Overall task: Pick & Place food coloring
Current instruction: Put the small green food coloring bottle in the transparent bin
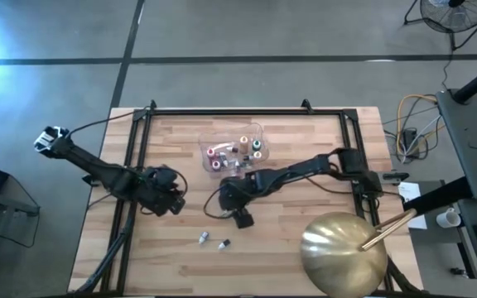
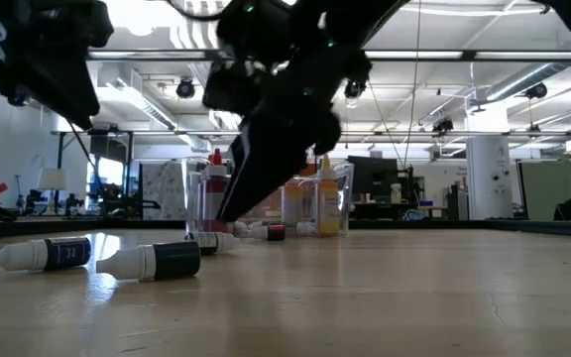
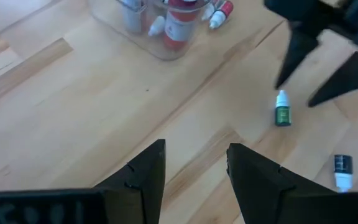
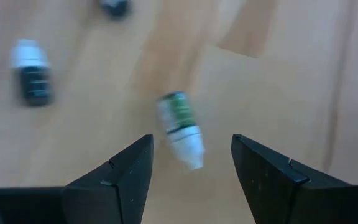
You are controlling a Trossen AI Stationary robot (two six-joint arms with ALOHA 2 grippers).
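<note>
The right gripper (image 4: pixel 190 163) hangs with its two dark fingers spread and empty, low over the table at the centre of the high view. Straddled between the fingertips in the right wrist view lies a small green-labelled dropper bottle with a white cap (image 4: pixel 180 128), flat on its side, its length running along the gap, neither finger touching it. To take it cleanly, I judge the gripper should drop straight down until the pads flank the label, not the tapered cap, then close gently so the round body does not roll or squirt out.

Lower in the high view, just below the gripper, two more dark-labelled white bottles (image 1: pixel 204 239) lie loose on the pale wooden table (image 1: pixel 305 132). Above it, at upper centre, the clear plastic tub (image 1: pixel 258 128) holds several upright bottles.

The left gripper (image 3: pixel 194 163) waits at centre left, fingers apart, holding nothing.
</note>
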